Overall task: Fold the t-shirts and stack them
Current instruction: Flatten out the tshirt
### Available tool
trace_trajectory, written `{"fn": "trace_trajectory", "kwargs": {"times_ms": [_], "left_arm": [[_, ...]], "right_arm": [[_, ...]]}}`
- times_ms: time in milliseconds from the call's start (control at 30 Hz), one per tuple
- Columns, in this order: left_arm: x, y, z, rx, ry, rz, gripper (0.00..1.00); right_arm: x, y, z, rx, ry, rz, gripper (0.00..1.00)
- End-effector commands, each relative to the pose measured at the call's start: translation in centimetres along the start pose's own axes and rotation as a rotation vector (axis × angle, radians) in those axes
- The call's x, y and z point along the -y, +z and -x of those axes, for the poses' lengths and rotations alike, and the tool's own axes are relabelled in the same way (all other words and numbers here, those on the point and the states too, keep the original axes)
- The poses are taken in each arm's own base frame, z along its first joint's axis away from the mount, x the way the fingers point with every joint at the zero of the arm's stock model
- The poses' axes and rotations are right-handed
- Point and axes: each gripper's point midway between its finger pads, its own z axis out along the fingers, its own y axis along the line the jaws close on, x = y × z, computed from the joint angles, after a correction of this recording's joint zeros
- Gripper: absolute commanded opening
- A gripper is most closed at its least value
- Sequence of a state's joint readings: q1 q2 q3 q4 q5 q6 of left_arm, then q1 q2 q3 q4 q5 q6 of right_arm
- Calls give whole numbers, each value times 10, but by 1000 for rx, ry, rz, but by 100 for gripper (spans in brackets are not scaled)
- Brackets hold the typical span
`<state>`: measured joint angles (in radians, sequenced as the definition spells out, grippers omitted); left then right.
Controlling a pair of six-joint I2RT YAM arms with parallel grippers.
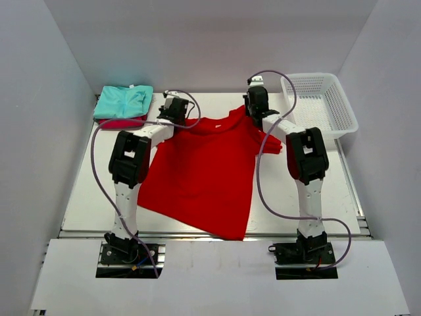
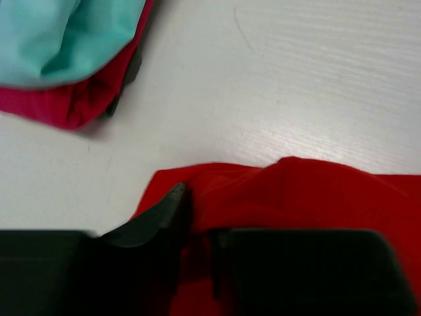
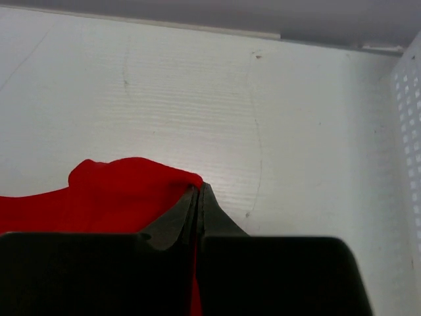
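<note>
The large bright red t-shirt (image 1: 200, 174) lies spread on the table, collar toward the back. My left gripper (image 1: 174, 108) is at its back left shoulder; in the left wrist view the gripper (image 2: 197, 224) is slightly open around a fold of the red cloth (image 2: 316, 191). My right gripper (image 1: 255, 99) is at the back right shoulder; in the right wrist view the gripper (image 3: 198, 194) is shut on the red shirt's edge (image 3: 125, 187). The folded mint green t-shirt (image 1: 123, 102) lies on the folded crimson-pink t-shirt (image 1: 122, 123) at the back left; both show in the left wrist view (image 2: 66, 33) (image 2: 66, 105).
A white plastic mesh basket (image 1: 319, 105) stands at the back right, its wall showing in the right wrist view (image 3: 409, 112). White walls enclose the table on three sides. The red shirt's near hem reaches the table's front rail (image 1: 210, 234).
</note>
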<state>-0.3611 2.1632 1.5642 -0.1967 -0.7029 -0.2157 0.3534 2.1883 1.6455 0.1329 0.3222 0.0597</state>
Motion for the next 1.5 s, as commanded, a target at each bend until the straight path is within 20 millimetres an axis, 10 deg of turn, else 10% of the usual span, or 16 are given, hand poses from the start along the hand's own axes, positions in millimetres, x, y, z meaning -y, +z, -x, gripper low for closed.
{"fn": "trace_trajectory", "kwargs": {"times_ms": [0, 33, 67, 133, 200, 367, 533, 667, 700, 733, 800, 1033, 1300, 1467], "left_arm": [[-10, 15, 10, -52, -36, 40, 34], [-6, 15, 27, -36, -50, 36, 50], [-11, 21, 15, -86, -28, 56, 99], [-17, 18, 30, -95, -31, 57, 99], [-16, 15, 36, -100, -41, 46, 99], [-11, -45, 70, -61, -57, -139, 99], [-2, -104, 39, -115, -92, -398, 99], [-17, -141, 1, -129, -97, -497, 99], [-11, -150, -2, -118, -108, -563, 99], [-13, -162, -4, -104, -138, -602, 99], [-7, -165, -55, -214, -131, -649, 99], [-13, -173, -130, -382, -216, -645, 99], [-37, -132, -169, -519, -242, -362, 99], [-4, -94, -132, -506, -231, -400, 99]], "right_arm": [[13, 14, 57, 175, -60, -62, 0], [12, 24, 49, 144, -84, -73, 5], [12, 25, 64, 161, -111, -77, 36], [10, 27, 60, 107, -133, -77, 76], [4, 19, 76, 122, -118, -37, 90], [-11, -40, 76, 16, -63, 116, 90], [-34, -107, 43, -105, 81, 303, 90], [-57, -148, -21, -218, 104, 463, 90], [-61, -162, -9, -177, 116, 505, 90], [-65, -167, -51, -248, 127, 522, 90], [-70, -174, -66, -278, 146, 546, 90], [-88, -182, -137, -452, 170, 593, 90], [-95, -226, -207, -611, 203, 624, 90], [-111, -287, -245, -690, 185, 750, 90]]}}
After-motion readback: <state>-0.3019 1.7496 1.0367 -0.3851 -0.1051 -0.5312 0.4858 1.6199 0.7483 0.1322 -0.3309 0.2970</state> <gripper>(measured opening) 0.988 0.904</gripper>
